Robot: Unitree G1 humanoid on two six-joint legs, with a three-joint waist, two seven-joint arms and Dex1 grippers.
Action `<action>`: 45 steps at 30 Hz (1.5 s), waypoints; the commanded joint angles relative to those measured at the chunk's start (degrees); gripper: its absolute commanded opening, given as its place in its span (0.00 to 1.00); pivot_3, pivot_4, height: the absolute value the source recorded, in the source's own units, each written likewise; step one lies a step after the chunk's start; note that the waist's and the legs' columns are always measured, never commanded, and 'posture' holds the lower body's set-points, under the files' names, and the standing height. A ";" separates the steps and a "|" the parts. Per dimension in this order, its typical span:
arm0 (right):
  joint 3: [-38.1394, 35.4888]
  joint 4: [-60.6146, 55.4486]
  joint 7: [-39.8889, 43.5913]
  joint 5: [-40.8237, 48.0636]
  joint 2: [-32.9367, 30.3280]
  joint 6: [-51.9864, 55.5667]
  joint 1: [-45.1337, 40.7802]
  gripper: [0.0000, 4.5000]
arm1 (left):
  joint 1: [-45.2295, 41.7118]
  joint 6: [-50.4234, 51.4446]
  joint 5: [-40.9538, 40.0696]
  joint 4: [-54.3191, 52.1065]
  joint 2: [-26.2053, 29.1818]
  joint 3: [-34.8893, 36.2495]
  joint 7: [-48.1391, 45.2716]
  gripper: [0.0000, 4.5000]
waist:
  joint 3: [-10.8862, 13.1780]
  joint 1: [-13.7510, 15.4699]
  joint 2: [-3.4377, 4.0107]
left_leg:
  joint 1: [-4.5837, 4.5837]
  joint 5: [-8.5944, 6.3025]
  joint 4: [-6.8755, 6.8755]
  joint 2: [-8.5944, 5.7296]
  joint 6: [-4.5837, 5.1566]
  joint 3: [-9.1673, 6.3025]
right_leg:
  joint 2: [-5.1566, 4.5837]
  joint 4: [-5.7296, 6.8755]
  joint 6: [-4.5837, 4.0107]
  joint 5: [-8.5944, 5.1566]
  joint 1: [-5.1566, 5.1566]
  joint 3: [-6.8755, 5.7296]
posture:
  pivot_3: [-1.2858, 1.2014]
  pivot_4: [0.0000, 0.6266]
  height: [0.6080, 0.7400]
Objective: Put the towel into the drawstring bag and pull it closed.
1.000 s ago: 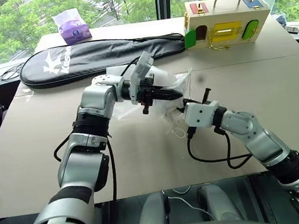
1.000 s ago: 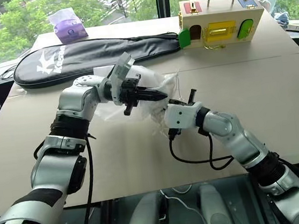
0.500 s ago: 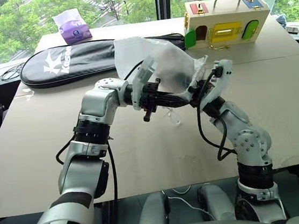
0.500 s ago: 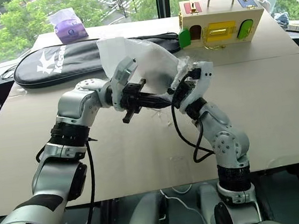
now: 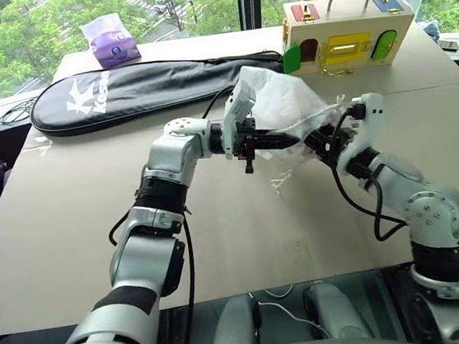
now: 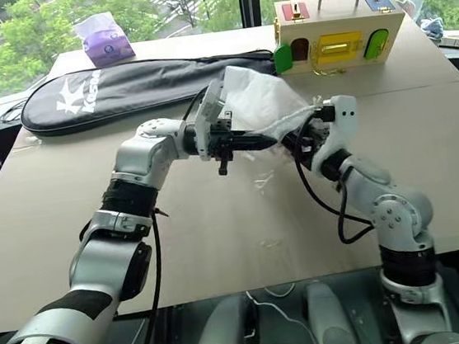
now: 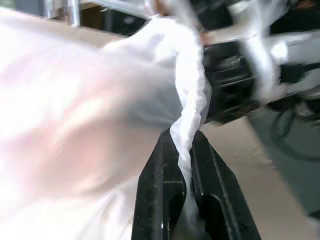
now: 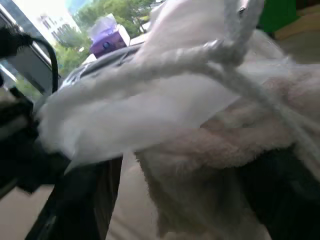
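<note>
RISK: the towel [image 8: 210, 165], seen lumped between the spread fingers of the right gripper [image 5: 319, 142] at the bag mouth, may be dragged out if that gripper is withdrawn | BAG: the drawstring bag [image 5: 288, 103] is held aloft over the table [image 5: 69, 215], its rim pinched in the closed left gripper [image 5: 286, 140]; cords [image 8: 200, 57] are undrawn | FAR: racket case [image 5: 145, 86], wooden box [image 5: 346, 42].
</note>
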 commanded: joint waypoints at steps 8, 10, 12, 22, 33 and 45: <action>3.34 -9.39 15.75 -7.26 -10.77 -9.41 5.64 0.81 | -6.15 -17.16 5.04 9.71 -4.87 2.47 7.41 0.00 | 0.05 0.59 -0.04 | -0.10 0.00 0.02 -0.03 0.01 0.06 | -0.11 -0.10 0.02 0.01 -0.02 0.01 | 0.52 0.24 1.00; 2.36 -9.62 14.69 -9.80 -11.81 -10.47 6.44 0.81 | -6.38 -17.83 5.49 10.04 -5.44 2.77 8.18 0.00 | 0.05 0.76 -0.04 | -0.10 0.00 0.02 -0.05 0.01 0.04 | -0.11 -0.08 0.02 0.00 -0.02 -0.01 | 0.52 0.24 1.00; 1.50 -9.38 13.17 -12.86 -13.36 -10.36 7.75 0.81 | -6.72 -17.72 5.40 9.81 -6.01 3.22 8.97 0.00 | 0.05 1.16 -0.04 | -0.09 0.00 0.03 -0.05 0.00 0.03 | -0.10 -0.06 0.02 0.00 -0.02 -0.02 | 0.52 0.24 1.00; 2.37 -4.09 3.94 -23.37 -7.79 -10.93 7.84 0.81 | -5.50 -15.65 5.32 7.08 -7.46 3.00 8.73 0.00 | 0.05 1.51 -0.04 | -0.06 0.00 0.05 -0.05 0.00 0.06 | -0.07 0.00 0.02 0.00 -0.02 0.01 | 0.52 0.24 1.00; 7.26 3.07 7.94 -32.70 -8.71 -15.17 8.61 0.53 | -4.93 -13.90 5.21 5.91 -8.39 3.11 9.33 0.00 | 0.05 1.53 -0.04 | -0.07 0.00 0.06 -0.06 0.00 0.07 | -0.07 -0.01 0.02 0.00 -0.02 0.01 | 0.52 0.24 1.00; 3.87 4.15 7.13 -35.46 -6.25 -15.17 9.08 0.00 | -2.07 -10.13 2.37 1.57 -7.41 3.59 5.23 0.06 | 0.05 1.47 -0.04 | -0.05 0.00 0.05 -0.05 0.00 0.08 | -0.07 0.00 0.02 0.00 -0.02 0.02 | 0.52 0.24 1.00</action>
